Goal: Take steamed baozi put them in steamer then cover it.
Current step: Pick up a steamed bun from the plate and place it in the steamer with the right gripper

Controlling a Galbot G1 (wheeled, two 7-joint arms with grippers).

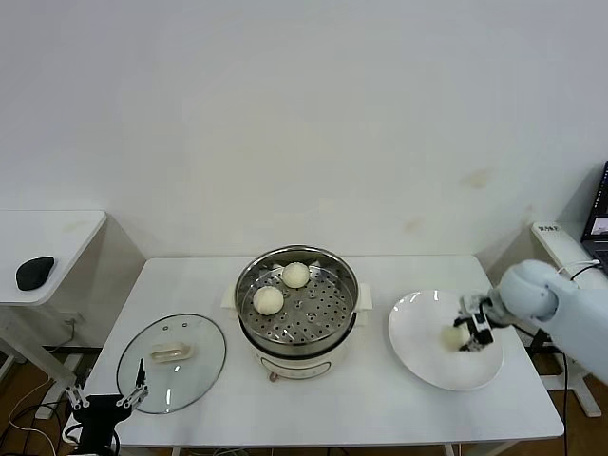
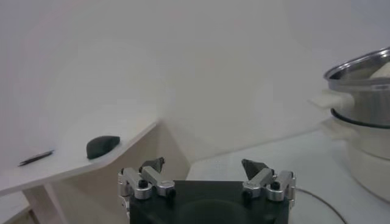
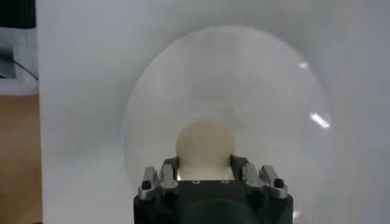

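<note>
Baozi (image 3: 205, 143) sits clamped inside the right gripper (image 3: 206, 163) over the white plate (image 1: 418, 356).

A plain white wall (image 1: 304, 114) is rising behind the white table (image 1: 380, 399). A side desk (image 1: 52, 237) is standing left, carrying a black mouse (image 1: 35, 273); wooden floor (image 1: 19, 389) is showing below.

Steamer (image 1: 297, 302) at table (image 1: 380, 399) centre, two baozi (image 1: 269, 299) (image 1: 296, 275) inside. Cover (image 1: 172, 362) flat on table, left of steamer. Plate (image 1: 423, 356) right of steamer; one baozi (image 1: 455, 335) on it, probably between right gripper (image 1: 467, 334) fingers. Left gripper (image 1: 107, 404) at table's front-left edge, near cover.
</note>
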